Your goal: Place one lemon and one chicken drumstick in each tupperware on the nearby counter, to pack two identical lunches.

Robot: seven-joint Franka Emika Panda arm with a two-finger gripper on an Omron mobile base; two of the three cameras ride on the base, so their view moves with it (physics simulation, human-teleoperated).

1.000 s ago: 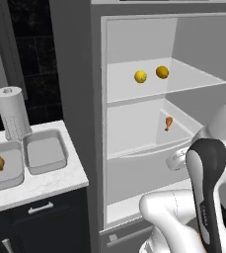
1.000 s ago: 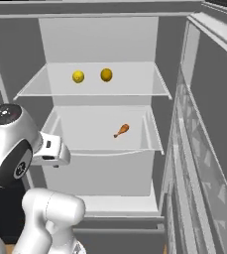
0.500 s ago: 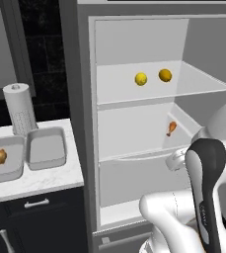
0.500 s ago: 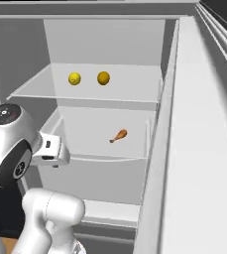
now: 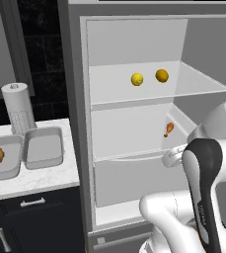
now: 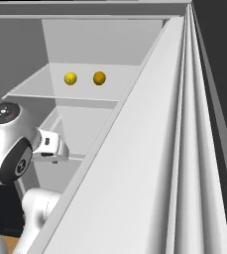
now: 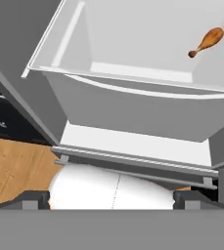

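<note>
In the open fridge (image 5: 134, 44), one chicken drumstick (image 5: 169, 129) lies on the lower shelf and two lemons (image 5: 137, 79) sit on the shelf (image 5: 203, 86) above. On the tabletop (image 5: 35, 180), one tupperware (image 5: 16, 165) holds a drumstick and the other (image 5: 44, 147) is bare. The pincer (image 7: 111, 197), fully released and holding nothing, hangs before the drawer; the fetching step seems in hand, and next it should reach in for the drumstick.
</note>
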